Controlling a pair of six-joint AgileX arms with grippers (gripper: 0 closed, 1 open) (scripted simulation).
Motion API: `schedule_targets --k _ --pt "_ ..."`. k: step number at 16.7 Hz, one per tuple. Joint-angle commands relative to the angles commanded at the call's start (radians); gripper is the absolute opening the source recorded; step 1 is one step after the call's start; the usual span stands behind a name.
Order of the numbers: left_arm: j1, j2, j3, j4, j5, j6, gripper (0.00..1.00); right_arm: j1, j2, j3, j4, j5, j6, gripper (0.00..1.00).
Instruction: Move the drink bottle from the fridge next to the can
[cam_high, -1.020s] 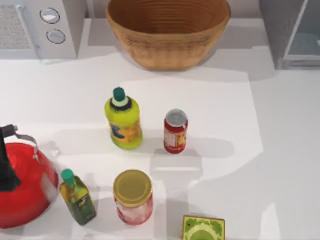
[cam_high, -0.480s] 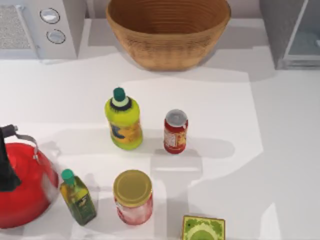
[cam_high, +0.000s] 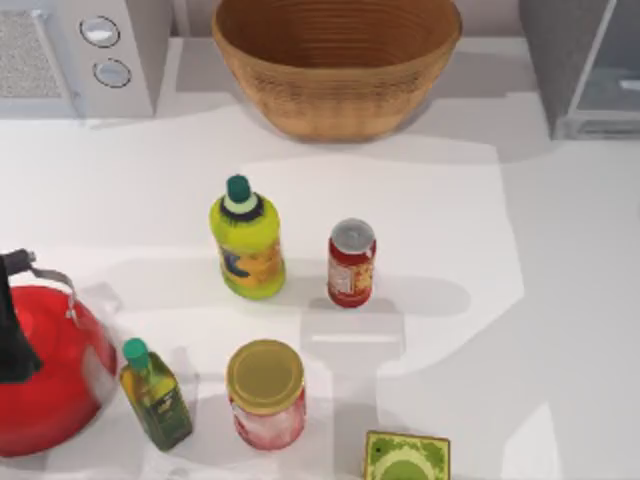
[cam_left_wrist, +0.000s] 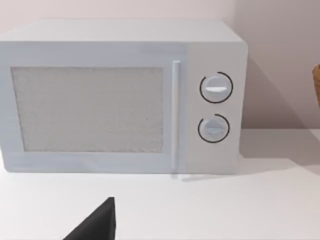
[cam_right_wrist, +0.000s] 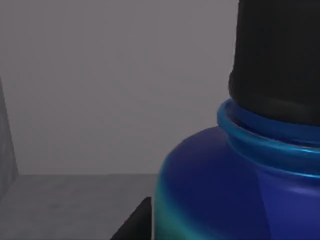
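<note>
The worktop (cam_high: 560, 300) is carrying the can (cam_high: 351, 262) at centre, the fridge (cam_high: 585, 65) at 2 o'clock, the microwave (cam_high: 75, 55) at 10 o'clock.

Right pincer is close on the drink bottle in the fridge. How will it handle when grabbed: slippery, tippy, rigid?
The drink bottle looks glossy and rounded at the shoulder, so a grip there may slip. Its black cap looks wide and straight-sided, probably a surer hold. The stout body suggests it is rigid and unlikely to tip.

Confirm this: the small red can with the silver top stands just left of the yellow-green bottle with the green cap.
Not left. In the top view the small red can with the silver top stands just right of the yellow-green bottle with the green cap.
</note>
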Motion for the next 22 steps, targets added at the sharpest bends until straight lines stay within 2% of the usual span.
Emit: schedule_targets --k 4,11,22 --pt "0.000 0.000 0.000 0.000 0.000 0.000 1.00 0.000 -0.059 0.012 -0.071 -0.001 0.000 0.00" --pt "0.000 0.000 0.000 0.000 0.000 0.000 1.00 -0.010 -0.093 -0.026 -0.047 -0.003 0.001 0.00" --pt "0.000 0.000 0.000 0.000 0.000 0.000 1.00 -0.077 -0.421 -0.611 0.179 -0.081 0.004 0.00"
